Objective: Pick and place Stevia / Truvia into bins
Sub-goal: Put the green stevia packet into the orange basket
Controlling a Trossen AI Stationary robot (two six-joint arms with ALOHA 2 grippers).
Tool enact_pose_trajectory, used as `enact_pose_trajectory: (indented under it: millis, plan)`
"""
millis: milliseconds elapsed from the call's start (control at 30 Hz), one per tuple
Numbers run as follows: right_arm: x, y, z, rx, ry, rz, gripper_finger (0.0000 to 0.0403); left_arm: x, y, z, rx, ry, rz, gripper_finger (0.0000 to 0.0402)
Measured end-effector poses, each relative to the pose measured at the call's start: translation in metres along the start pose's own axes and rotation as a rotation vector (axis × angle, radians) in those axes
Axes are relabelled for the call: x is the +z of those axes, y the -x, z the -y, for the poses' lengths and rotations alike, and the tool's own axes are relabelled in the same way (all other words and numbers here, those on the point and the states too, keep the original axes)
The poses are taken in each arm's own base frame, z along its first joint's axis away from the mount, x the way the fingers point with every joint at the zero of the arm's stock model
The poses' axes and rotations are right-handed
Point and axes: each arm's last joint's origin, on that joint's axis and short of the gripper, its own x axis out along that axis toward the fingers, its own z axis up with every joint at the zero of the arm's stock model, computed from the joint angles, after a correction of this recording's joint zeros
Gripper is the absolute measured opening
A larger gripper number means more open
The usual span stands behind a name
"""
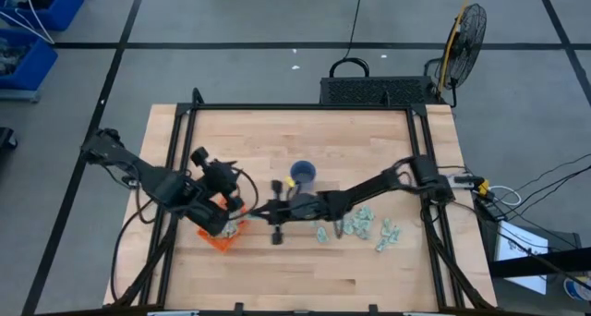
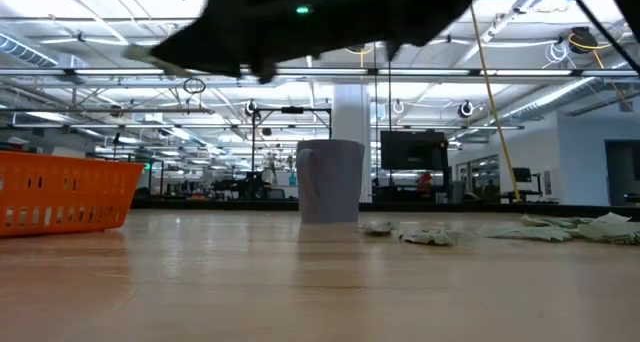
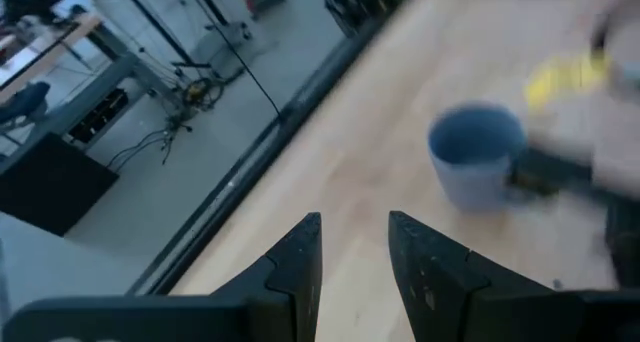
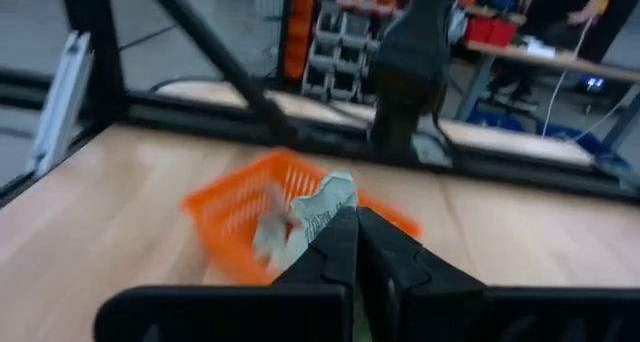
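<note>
Seen from above, the right gripper [image 1: 261, 211] reaches across the middle of the frame toward the orange bin [image 1: 224, 237] at lower left, its fingers clamped on a pale green Stevia packet [image 4: 322, 210] (the right wrist view shows it pinched at the fingertips with the bin just beyond). The remaining packets [image 1: 369, 227] lie scattered right of centre on the wooden table [image 1: 305, 140], near a blue-grey mug [image 1: 303, 175]. The left gripper [image 1: 242, 201] hovers beside the bin, its fingers [image 3: 300, 267] slightly apart and holding nothing.
</note>
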Motion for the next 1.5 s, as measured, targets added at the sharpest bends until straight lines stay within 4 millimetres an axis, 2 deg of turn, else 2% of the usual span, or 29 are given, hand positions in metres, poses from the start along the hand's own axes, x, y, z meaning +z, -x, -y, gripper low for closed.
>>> enact_pose_trajectory:
  millis: [167, 333, 467, 567, 800, 900, 1100, 1367, 1500]
  plan:
    - [-0.003, -0.042, 0.011, -0.044, -0.039, 0.043, 0.0000, 0.002, 0.002, -0.004, 0.020, 0.079, 0.036, 0.0124]
    - [-0.018, -0.066, 0.023, -0.074, -0.077, 0.043, 0.0000, 0.002, 0.002, -0.004, 0.019, 0.078, 0.037, 0.0124]
    - [-0.028, -0.072, 0.026, 0.007, -0.075, 0.047, 0.0005, 0.002, 0.002, -0.004, 0.018, 0.078, 0.037, 0.0124]
    - [-0.028, -0.072, 0.023, 0.071, -0.129, 0.065, 0.0021, 0.002, 0.002, -0.003, 0.017, 0.077, 0.038, 0.0124]
    - [-0.031, -0.072, 0.025, 0.017, -0.089, 0.033, 0.0068, 0.002, 0.002, -0.003, 0.009, 0.090, 0.034, 0.0124]
    - [-0.024, -0.070, 0.024, 0.021, -0.102, 0.038, 0.0082, 0.002, 0.002, -0.003, -0.002, 0.090, 0.022, 0.0124]
    - [0.011, -0.047, 0.008, 0.082, -0.005, -0.120, 0.0090, 0.001, 0.002, -0.002, -0.026, 0.113, -0.007, 0.0124]
    - [0.049, 0.015, -0.011, 0.185, 0.077, -0.499, 0.0080, -0.001, 0.002, 0.000, -0.044, 0.172, -0.021, 0.0124]
    - [0.059, 0.048, -0.018, 0.221, 0.087, -0.677, 0.0080, -0.009, -0.006, 0.010, -0.072, 0.175, -0.027, 0.0124]
